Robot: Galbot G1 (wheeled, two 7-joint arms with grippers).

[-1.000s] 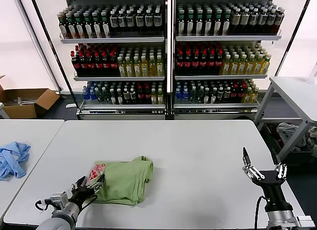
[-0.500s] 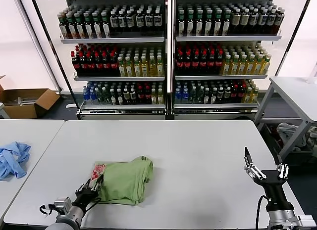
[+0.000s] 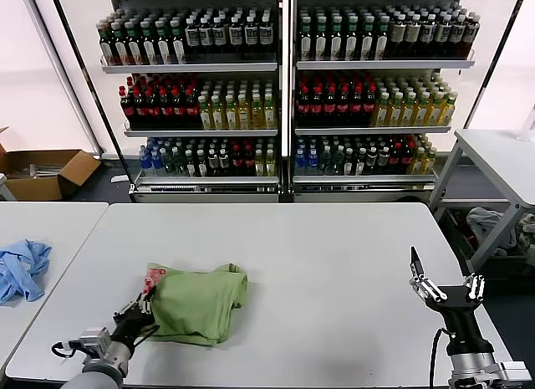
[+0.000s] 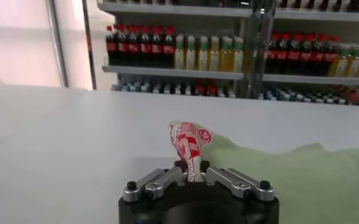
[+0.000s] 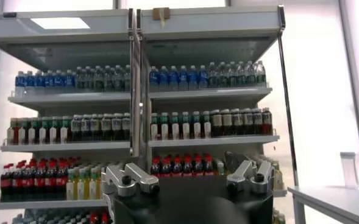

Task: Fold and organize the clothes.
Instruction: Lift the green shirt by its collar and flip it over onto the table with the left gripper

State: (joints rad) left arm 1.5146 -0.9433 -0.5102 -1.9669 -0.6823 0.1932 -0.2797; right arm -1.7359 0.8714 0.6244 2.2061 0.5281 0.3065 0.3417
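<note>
Shirt [image 3: 199, 304], light green, lies in a compact folded bundle on the white surface [image 3: 334, 263], toward the robot's left and near the front edge. Its printed red-and-white part [image 4: 189, 141] sits at the bundle's left end, drawn up off the surface into a small peak. The left claw [image 3: 134, 315] is at that end, low over the surface; the left wrist view shows its fingers [image 4: 162, 179] closed tight on the printed cloth, which rises between them while the green body of the shirt spreads away behind.

The right claw [image 3: 443, 290] is held upright above the right front part of the surface, well apart from the shirt. Its fingers [image 5: 129, 178] are spread wide with nothing between them, and its wrist camera faces the drinks shelves [image 5: 136, 131], not the work. It appears idle.

A blue garment [image 3: 22, 269] lies crumpled on a separate surface further to the left and is untouched.

Judged progress: the folding looks well advanced, since the shirt is already reduced to a small layered packet with no sleeves spread out. The packet is uneven, however, with rumpled edges and one end pinched up. What remains, by this reading, is to finish drawing the shirt to the left by that end, release it, and leave the shirt tidy.
</note>
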